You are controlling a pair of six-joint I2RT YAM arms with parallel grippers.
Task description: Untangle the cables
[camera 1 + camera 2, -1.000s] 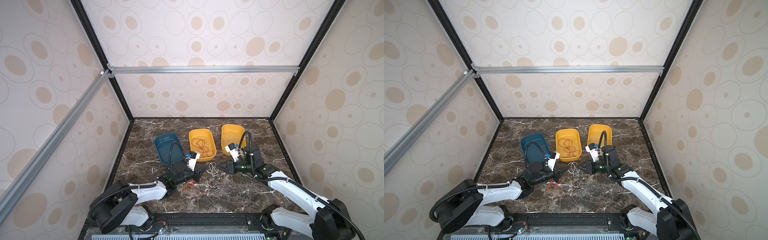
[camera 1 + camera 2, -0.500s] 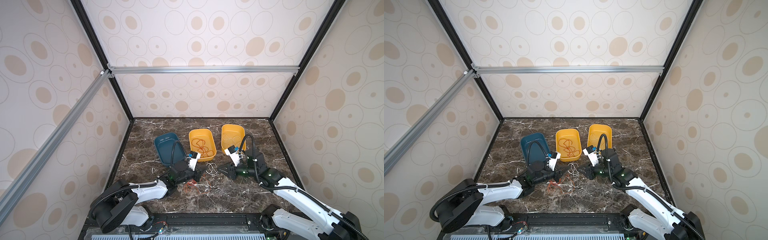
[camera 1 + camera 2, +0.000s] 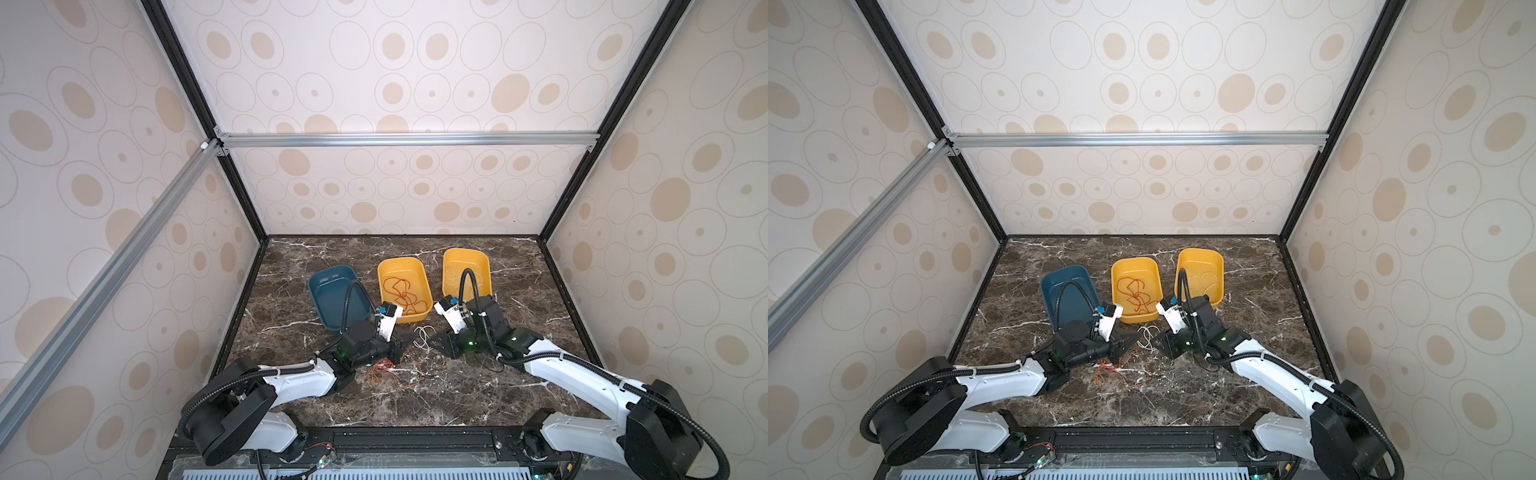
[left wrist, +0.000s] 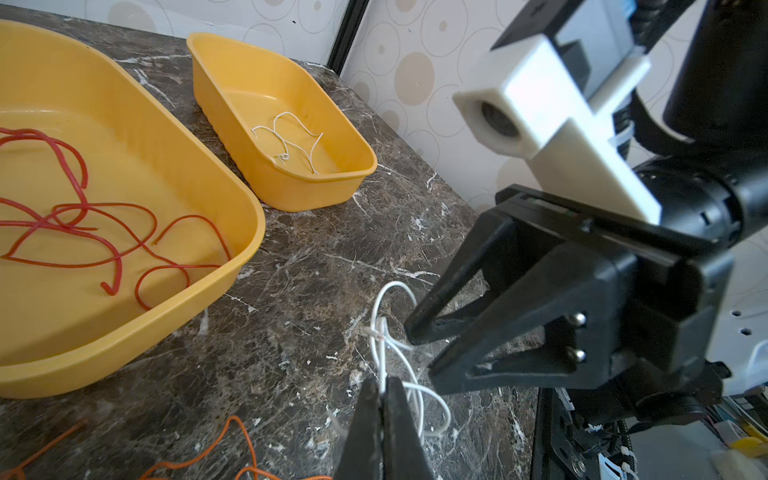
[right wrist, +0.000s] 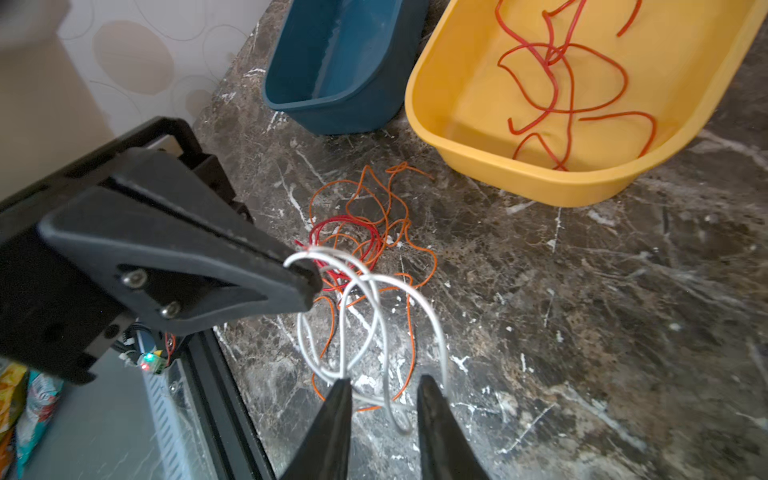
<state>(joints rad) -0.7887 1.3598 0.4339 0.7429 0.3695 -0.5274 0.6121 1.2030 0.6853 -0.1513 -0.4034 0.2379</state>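
In a top view the white cable (image 3: 423, 334) is lying on the desk (image 3: 457, 395) at five o'clock of the middle tray (image 3: 415, 270); left wrist view: the left pincer (image 4: 384, 399) is clamping it; right wrist view: the right pincer (image 5: 384, 395) is gaping astride its loops, likely risking cinching the knot when pulling.

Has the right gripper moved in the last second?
Yes: the right gripper has slid left in a top view, away from the rightmost yellow tray, toward the loose white cable.
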